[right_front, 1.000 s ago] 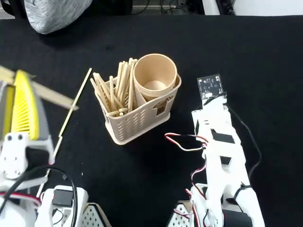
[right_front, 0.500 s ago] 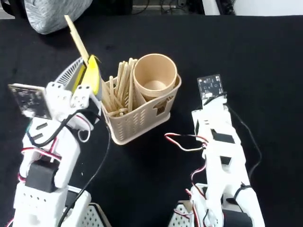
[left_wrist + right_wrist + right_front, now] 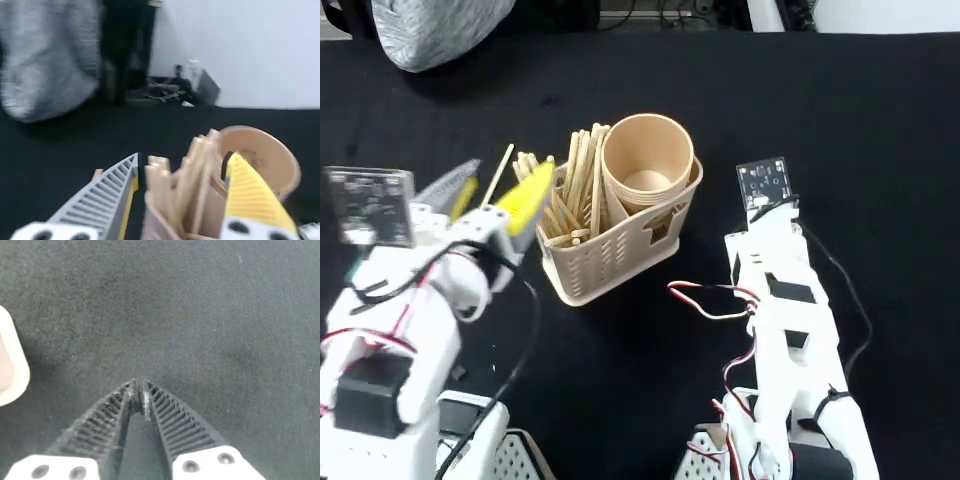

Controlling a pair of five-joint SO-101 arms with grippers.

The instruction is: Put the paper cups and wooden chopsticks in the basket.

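A beige slotted basket (image 3: 610,255) stands mid-table. It holds stacked paper cups (image 3: 648,160) and a bundle of wooden chopsticks (image 3: 570,190). My left gripper (image 3: 513,166) is open at the basket's left end, its yellow finger (image 3: 528,195) over the bundle and its grey finger (image 3: 450,185) outside. In the left wrist view the gripper (image 3: 184,157) straddles the chopsticks (image 3: 192,175), with the cups (image 3: 260,155) beyond. One loose chopstick (image 3: 500,172) lies on the cloth by the grey finger. My right gripper (image 3: 136,386) is shut and empty, low over the cloth right of the basket (image 3: 10,370).
The right arm (image 3: 780,290) stretches up the table right of the basket, its camera board (image 3: 765,185) near the rim. A grey bag (image 3: 430,30) sits at the far left edge. Black cloth covers the table all round.
The left arm swung in from the left edge with a chopstick raised in its gripper. Now the gripper is open at the basket and holds nothing. The right arm kept still.
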